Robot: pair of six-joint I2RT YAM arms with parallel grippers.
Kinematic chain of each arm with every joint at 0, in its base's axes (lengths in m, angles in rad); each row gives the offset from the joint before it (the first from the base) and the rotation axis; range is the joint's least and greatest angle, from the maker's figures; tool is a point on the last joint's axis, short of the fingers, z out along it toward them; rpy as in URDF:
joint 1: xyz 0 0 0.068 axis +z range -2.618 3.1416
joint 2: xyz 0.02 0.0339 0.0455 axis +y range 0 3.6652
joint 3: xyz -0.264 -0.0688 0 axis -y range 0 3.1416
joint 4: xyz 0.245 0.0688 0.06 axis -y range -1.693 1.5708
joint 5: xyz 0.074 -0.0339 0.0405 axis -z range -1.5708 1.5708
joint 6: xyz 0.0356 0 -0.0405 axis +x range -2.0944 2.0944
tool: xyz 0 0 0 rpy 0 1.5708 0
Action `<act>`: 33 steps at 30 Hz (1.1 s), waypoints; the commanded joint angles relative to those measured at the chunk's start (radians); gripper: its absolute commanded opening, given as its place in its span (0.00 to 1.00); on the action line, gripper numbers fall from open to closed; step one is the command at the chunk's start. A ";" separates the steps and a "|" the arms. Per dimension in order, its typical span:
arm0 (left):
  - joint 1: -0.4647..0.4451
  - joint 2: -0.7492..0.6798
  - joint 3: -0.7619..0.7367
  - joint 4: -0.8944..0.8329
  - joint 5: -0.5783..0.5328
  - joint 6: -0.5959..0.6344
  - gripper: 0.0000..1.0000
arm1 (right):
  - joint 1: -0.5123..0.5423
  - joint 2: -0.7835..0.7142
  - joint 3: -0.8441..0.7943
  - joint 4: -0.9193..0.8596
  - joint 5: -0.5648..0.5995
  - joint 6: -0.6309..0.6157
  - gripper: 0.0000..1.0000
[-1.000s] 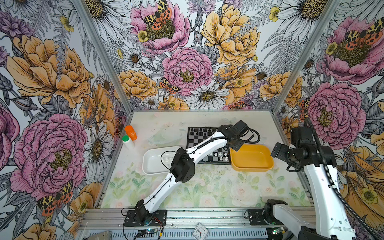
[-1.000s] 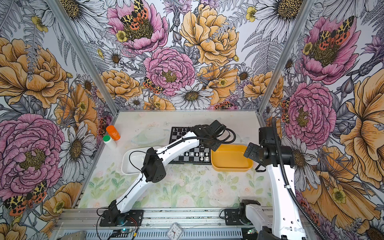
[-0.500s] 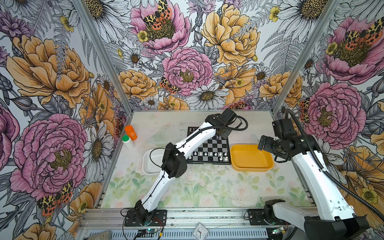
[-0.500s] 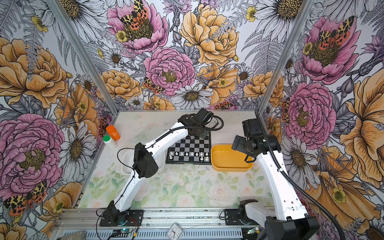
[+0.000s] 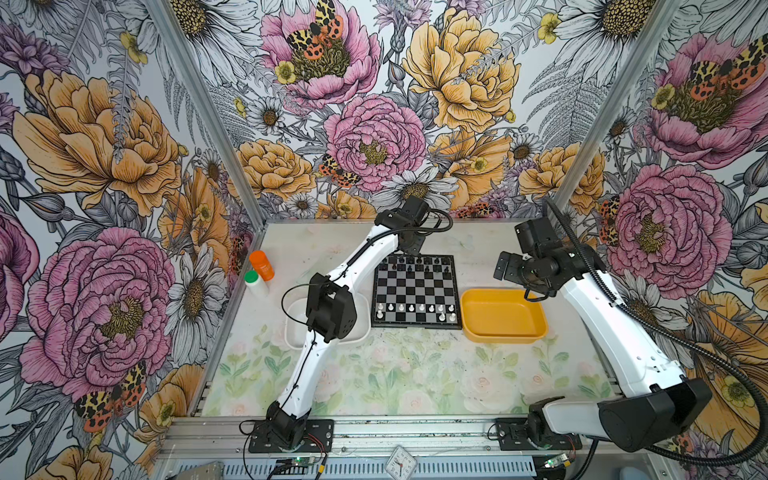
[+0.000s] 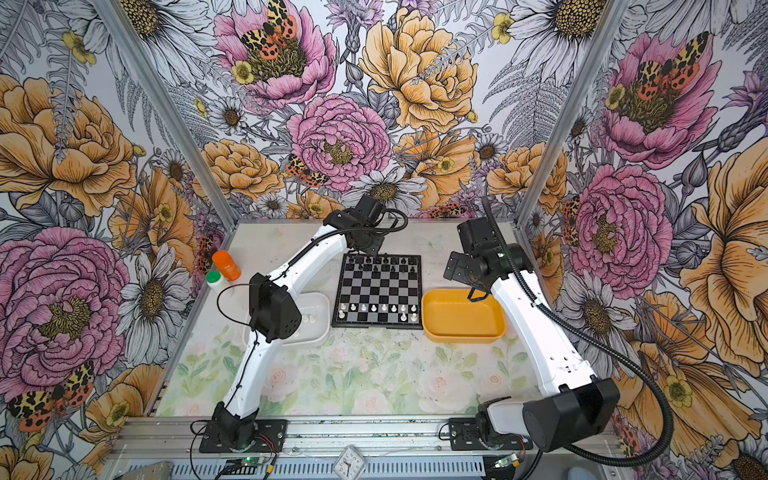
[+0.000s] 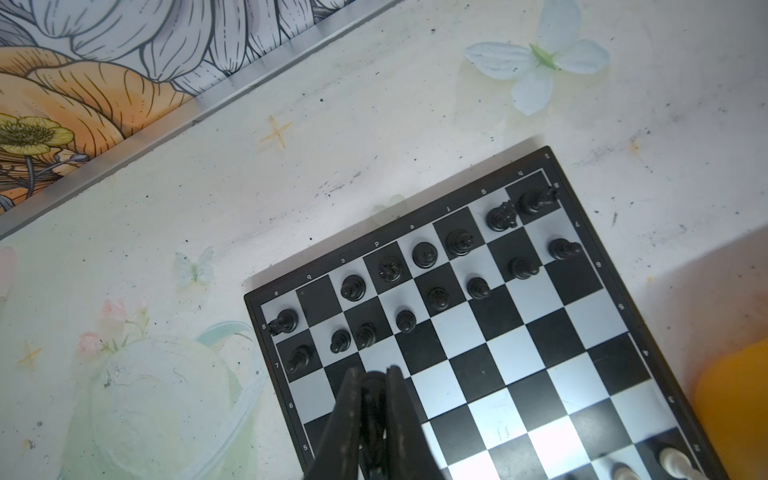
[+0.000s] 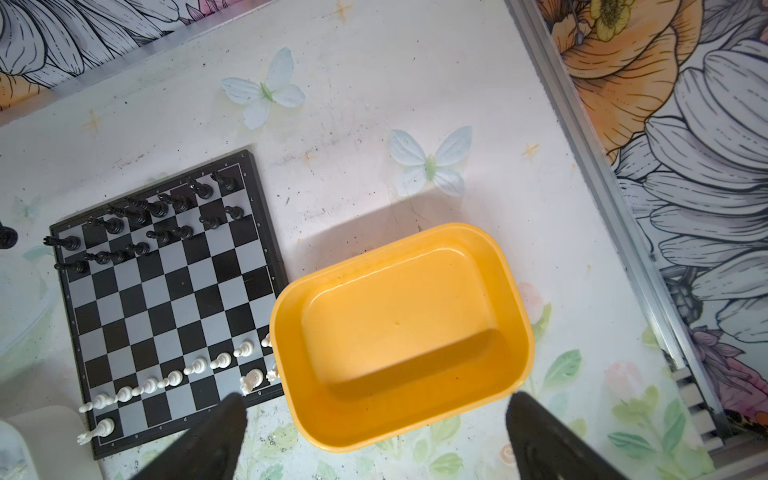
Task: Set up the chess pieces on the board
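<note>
Abutting the board (image 5: 415, 291), seemingly, sits a yellow tray (image 5: 498, 312).

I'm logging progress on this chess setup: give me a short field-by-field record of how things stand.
board: mid-table, between the two trays
black pieces: far two rows filled but for one back-row square
white pieces: near pawn row full, back row mostly bare
white tray: a few white pieces inside
yellow tray: empty
left end effector: shut over the board's far left squares; any held piece cannot be told
right end effector: open, holding nothing, by the yellow tray
</note>
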State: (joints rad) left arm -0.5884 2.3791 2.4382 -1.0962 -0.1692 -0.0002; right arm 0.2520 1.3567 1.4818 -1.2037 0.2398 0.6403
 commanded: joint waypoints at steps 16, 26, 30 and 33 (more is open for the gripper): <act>0.094 0.022 -0.049 0.118 0.099 -0.035 0.01 | 0.040 0.112 0.122 0.033 0.065 0.032 1.00; 0.123 -0.055 -0.275 0.315 0.115 -0.080 0.01 | 0.043 0.126 0.136 0.025 0.068 0.029 1.00; 0.124 -0.070 -0.311 0.359 0.113 -0.086 0.01 | 0.044 0.131 0.144 0.021 0.071 0.027 1.00; 0.127 -0.073 -0.320 0.385 0.113 -0.090 0.01 | 0.044 0.134 0.152 0.014 0.075 0.024 1.00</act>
State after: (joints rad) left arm -0.4694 2.3772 2.1254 -0.7937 -0.0731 -0.0727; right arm 0.2897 1.4834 1.6028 -1.1851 0.2886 0.6586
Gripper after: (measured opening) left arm 0.114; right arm 0.996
